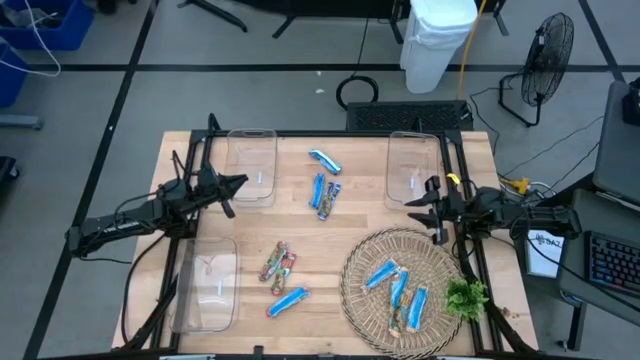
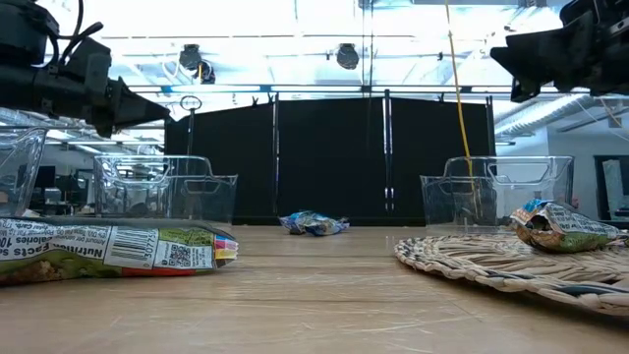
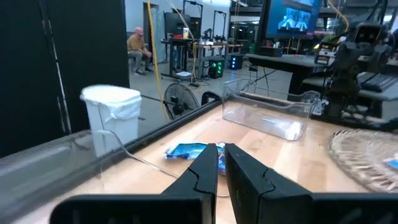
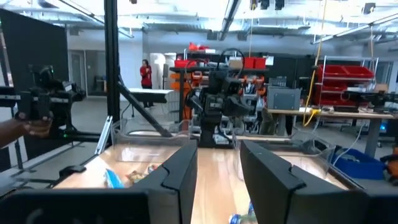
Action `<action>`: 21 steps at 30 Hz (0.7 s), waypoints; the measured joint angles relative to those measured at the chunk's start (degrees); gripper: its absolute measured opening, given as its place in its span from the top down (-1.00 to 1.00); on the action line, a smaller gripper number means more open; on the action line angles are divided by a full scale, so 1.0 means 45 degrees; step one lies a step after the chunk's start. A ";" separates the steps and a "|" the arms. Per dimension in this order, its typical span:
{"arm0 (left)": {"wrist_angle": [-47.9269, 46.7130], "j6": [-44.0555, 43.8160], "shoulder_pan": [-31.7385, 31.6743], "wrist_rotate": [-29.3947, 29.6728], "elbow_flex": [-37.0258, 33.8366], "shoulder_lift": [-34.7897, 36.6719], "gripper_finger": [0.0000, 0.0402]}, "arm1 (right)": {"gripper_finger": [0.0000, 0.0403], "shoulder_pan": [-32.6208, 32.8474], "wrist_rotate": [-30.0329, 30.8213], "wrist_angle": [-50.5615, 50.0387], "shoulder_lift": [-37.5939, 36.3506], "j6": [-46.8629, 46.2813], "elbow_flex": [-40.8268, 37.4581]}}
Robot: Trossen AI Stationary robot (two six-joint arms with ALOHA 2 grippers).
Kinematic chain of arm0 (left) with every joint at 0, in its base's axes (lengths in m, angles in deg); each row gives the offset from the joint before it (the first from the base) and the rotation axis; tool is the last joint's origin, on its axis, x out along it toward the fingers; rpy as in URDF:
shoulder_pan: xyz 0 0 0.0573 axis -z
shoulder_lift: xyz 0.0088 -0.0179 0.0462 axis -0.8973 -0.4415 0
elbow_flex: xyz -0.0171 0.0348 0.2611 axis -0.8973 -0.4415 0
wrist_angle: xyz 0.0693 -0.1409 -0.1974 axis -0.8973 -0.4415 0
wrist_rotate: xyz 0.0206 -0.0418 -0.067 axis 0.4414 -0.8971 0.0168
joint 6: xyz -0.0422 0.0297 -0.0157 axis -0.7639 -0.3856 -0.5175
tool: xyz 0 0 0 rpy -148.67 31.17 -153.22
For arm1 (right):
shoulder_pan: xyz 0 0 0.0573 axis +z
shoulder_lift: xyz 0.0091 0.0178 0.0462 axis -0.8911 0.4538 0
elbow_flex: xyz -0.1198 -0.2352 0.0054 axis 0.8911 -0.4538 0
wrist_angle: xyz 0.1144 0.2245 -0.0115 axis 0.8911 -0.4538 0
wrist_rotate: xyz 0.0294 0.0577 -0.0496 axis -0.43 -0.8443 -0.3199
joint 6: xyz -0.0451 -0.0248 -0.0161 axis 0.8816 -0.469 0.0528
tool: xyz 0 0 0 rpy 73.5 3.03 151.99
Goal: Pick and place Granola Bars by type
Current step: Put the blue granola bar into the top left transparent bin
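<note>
Fingers of my left hand (image 1: 228, 195) nearly together, my right hand (image 1: 428, 210) apart, both empty above the table (image 1: 320, 255); granola bars (image 1: 325, 190) lie scattered.

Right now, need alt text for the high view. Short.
Overhead of a wooden table with granola bars scattered mid-table and four more on a round woven tray. The left gripper and right gripper hover at opposite edges, holding nothing, among three clear bins and a green sprig.

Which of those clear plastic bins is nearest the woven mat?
The clear bin at the table's far right corner; its near end almost meets the woven mat. The other two sit across the table.
</note>
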 joint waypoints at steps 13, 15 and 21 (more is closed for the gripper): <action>0.0624 -0.1233 0.0153 -0.0978 0.3071 -0.5379 0.64 | 0.43 -0.0003 0.0044 0.0173 0.0000 0.0018 0.0000; 0.0614 -0.0957 0.0297 -0.0986 0.4388 -0.7333 0.46 | 0.43 0.0000 0.0049 0.0173 0.0000 0.0054 0.0000; -0.1755 0.1052 0.0529 -0.0146 0.9886 -1.4069 -0.13 | 0.43 0.0002 0.0457 0.0176 0.0000 0.1647 0.0000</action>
